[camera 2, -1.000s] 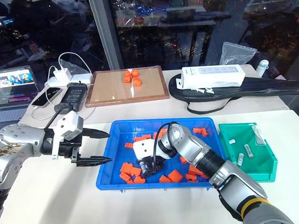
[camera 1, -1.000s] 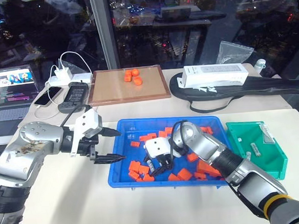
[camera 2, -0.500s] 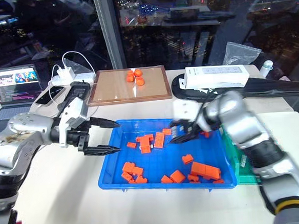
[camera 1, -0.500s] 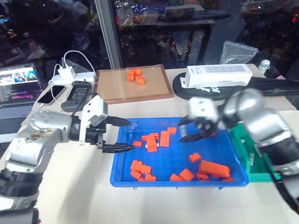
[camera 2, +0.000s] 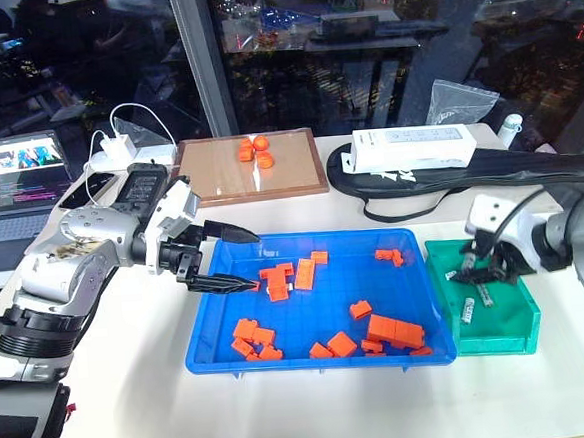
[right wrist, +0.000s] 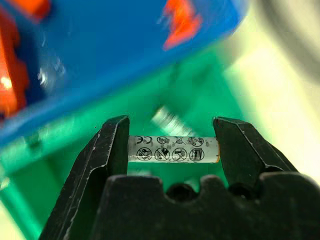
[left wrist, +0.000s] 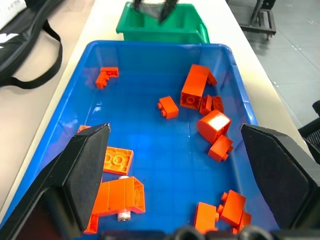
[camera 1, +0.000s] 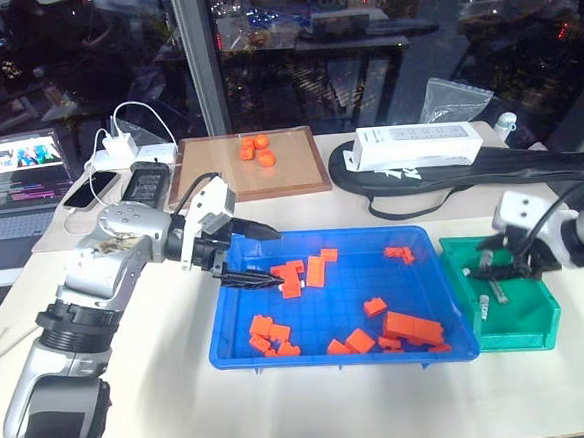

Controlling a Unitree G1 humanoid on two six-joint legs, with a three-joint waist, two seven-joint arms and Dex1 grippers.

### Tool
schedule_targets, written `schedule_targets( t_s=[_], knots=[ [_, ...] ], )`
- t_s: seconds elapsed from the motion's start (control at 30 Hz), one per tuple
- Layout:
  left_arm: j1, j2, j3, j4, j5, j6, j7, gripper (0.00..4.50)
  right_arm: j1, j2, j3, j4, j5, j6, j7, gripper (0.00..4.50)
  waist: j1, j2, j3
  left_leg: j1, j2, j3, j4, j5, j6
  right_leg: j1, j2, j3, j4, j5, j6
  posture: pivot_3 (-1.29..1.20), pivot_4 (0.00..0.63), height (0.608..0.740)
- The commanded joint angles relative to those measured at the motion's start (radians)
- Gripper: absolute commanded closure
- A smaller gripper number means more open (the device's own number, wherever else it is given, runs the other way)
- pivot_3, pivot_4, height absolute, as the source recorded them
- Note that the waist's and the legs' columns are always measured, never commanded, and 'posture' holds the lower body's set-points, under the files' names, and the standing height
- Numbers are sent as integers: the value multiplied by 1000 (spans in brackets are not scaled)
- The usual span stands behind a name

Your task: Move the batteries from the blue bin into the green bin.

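Fingers [right wrist: 112, 145] of right gripper [right wrist: 172, 150] pinching battery [right wrist: 173, 149] endwise above green bin [camera 1: 525, 318]; left gripper [camera 1: 260, 256] spread over blue bin [camera 1: 243, 345]. Could slip and roll onto worktop [camera 1: 315, 408] if released high.

Bright indoor light, dark reflective window behind; right wrist view background motion-blurred.

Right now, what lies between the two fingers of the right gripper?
In the right wrist view, a battery lies across the gap, pinched end to end by the right gripper, above the green bin.
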State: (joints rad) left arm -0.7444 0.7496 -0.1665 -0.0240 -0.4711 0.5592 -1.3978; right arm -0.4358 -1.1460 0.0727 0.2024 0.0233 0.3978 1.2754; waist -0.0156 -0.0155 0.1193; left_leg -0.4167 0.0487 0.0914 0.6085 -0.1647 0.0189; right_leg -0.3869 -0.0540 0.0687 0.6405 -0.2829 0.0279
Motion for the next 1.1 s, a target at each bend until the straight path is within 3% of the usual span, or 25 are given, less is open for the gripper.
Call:
schedule_targets(
  t_s=[0.03, 0.07, 0.17, 0.2, 0.37, 0.5, 0.77, 0.9, 1.1],
  knots=[
    [11, 32, 23, -26, 12, -21, -6, 0, -31, -33, -22, 30, -9, -54, 5, 1560, -1, 2, 0, 0, 0, 0, 0, 0, 0, 0, 0, 0, 0, 0, 0, 0, 150, 740],
    [17, 37, 24, -28, 14, -22, -5, 0, -37, -32, -24, 25, 3, -44, 21, 1038, -2, 2, 0, 0, 0, 0, 0, 0, 0, 0, 0, 0, 0, 0, 1, 0, 150, 740],
    [32, 50, 18, -35, 23, -23, 0, 0, -76, -26, -20, 16, 9, -26, 37, 184, -3, 2, 0, 1, 0, -1, 0, 0, 0, 0, 0, 0, 0, 0, 1, 0, 150, 740],
    [38, 63, 12, -38, 37, -21, 3, 0, -107, -33, -13, 0, 9, -13, 55, 87, -2, 2, 0, 1, 0, 0, 0, 0, 0, 0, 0, 1, 0, 0, 1, 0, 150, 740],
    [59, 121, 49, -33, 59, -18, 24, 0, -338, 40, 36, -77, 17, 41, 84, 87, -8, 4, 1, 1, 1, -1, 0, 0, 0, -1, 0, 1, 0, 0, 0, 0, 150, 740],
    [88, 173, 103, -35, 66, -7, 59, 0, -460, 239, 119, -118, 29, 92, 43, 87, -13, 2, 2, 2, 2, -3, -1, 0, 0, 0, 2, 1, 1, -1, 0, 0, 150, 740],
    [284, 309, 247, -222, -18, 90, 60, 0, -448, 574, 292, -119, 17, 93, -35, 87, 4, 0, 2, -1, 2, -2, -2, 0, 0, -2, 0, -1, 2, -1, -1, 0, 150, 740],
    [378, 340, 306, -302, -50, 133, 90, 0, -439, 658, 400, -40, -58, -16, -64, 87, 11, -1, 1, 0, 2, -1, 0, 0, 0, -2, -1, -4, 2, -1, -1, 0, 150, 740],
    [423, 345, 346, -366, -94, 180, 138, 0, -486, 744, 430, 116, -96, -107, -89, 87, 11, -2, 2, 2, 2, 1, 0, 1, -2, -1, -2, -5, 2, -1, -2, 0, 150, 740]
  ],
)
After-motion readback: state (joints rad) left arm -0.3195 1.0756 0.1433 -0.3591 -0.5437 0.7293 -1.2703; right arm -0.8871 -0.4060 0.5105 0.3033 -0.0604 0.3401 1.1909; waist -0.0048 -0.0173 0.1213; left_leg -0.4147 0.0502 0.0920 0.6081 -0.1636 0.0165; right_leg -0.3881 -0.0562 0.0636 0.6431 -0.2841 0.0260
